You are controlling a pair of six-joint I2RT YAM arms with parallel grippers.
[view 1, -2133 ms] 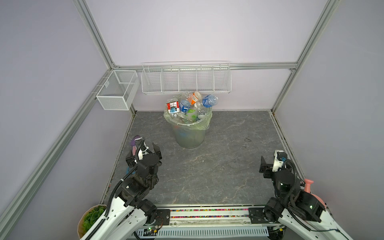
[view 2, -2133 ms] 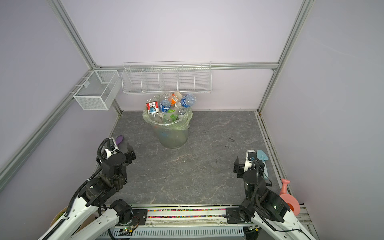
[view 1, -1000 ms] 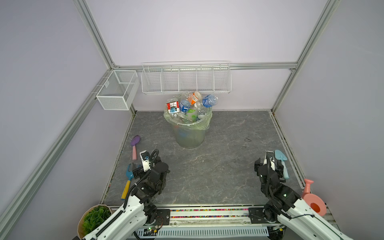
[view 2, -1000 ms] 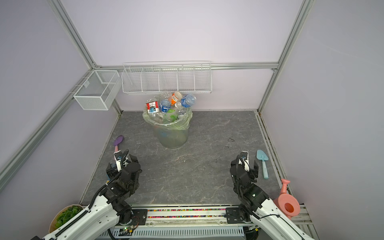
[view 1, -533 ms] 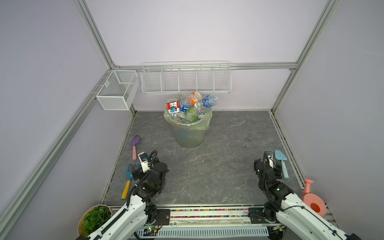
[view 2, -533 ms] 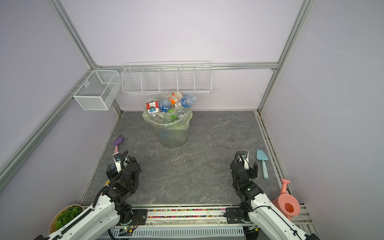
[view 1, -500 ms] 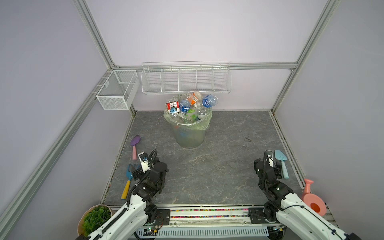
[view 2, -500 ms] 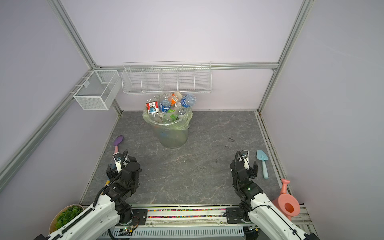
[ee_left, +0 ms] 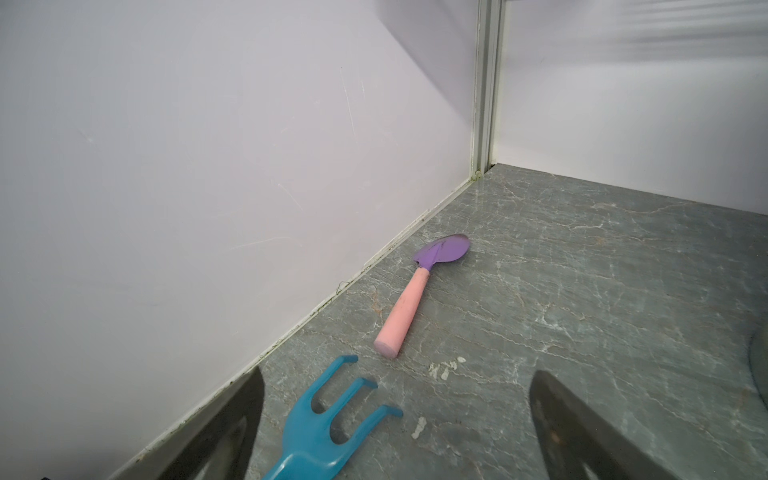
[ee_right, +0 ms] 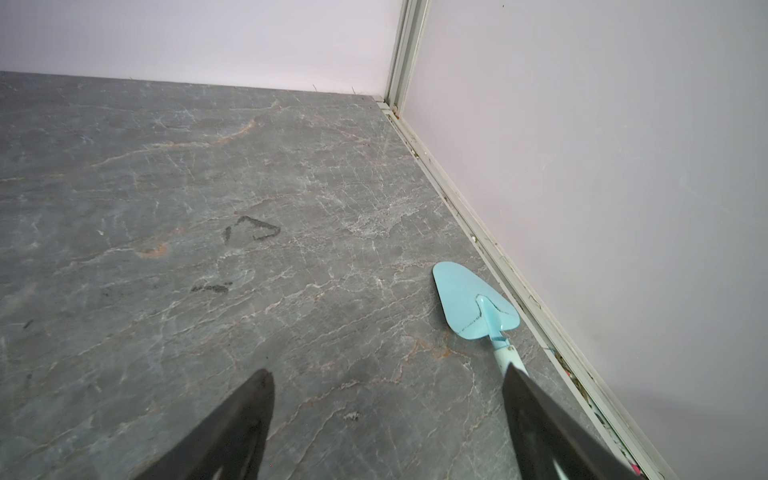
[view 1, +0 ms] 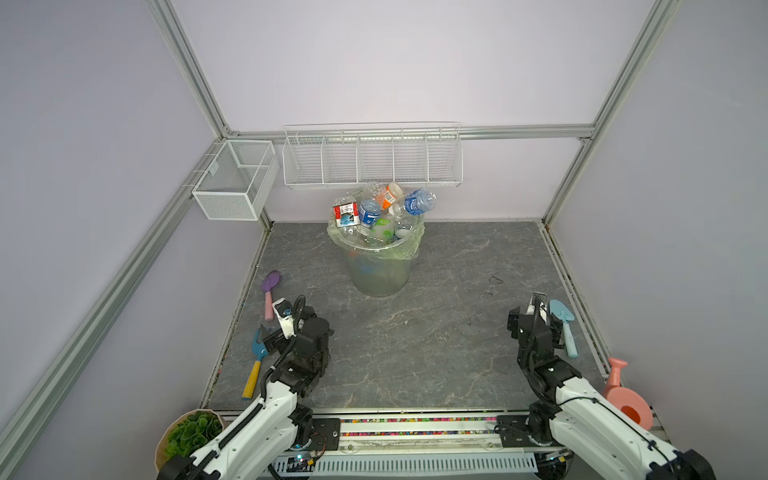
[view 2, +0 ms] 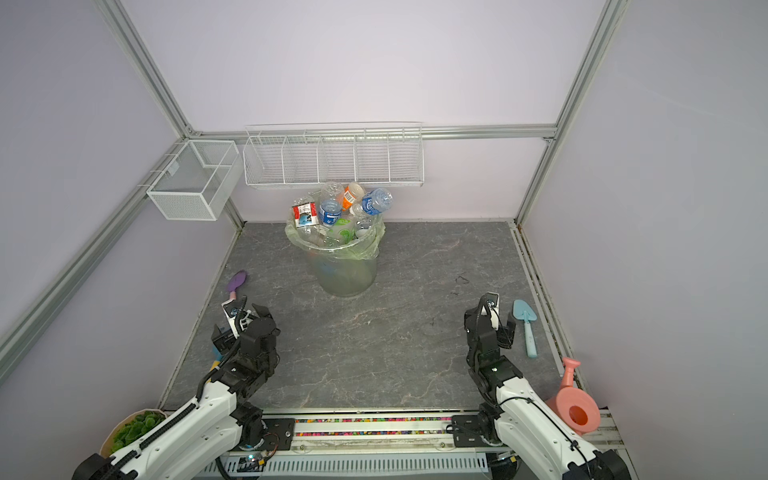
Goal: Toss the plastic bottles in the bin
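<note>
Over the last couple of seconds I have drawn both arms back and down toward the front rail (view 1: 415,420). My left arm (view 1: 309,345) and my right arm (view 1: 538,353) now sit low at the near corners of the table (view 1: 415,353), well apart from the bin (view 1: 380,274) at the back. Both pairs of jaws stand wide apart with nothing in them. The blue rake (ee_left: 328,419) and purple trowel (ee_left: 442,251) lie on the table ahead of the left pair, and the pale blue trowel (ee_right: 469,303) lies beside the right pair. The plastic bottles (view 1: 368,214) are heaped in the bin above its rim, unmoved. No bottle shows on the table, though one could be hidden behind the bin. I judge the job done, and this a retreat to rest.
</note>
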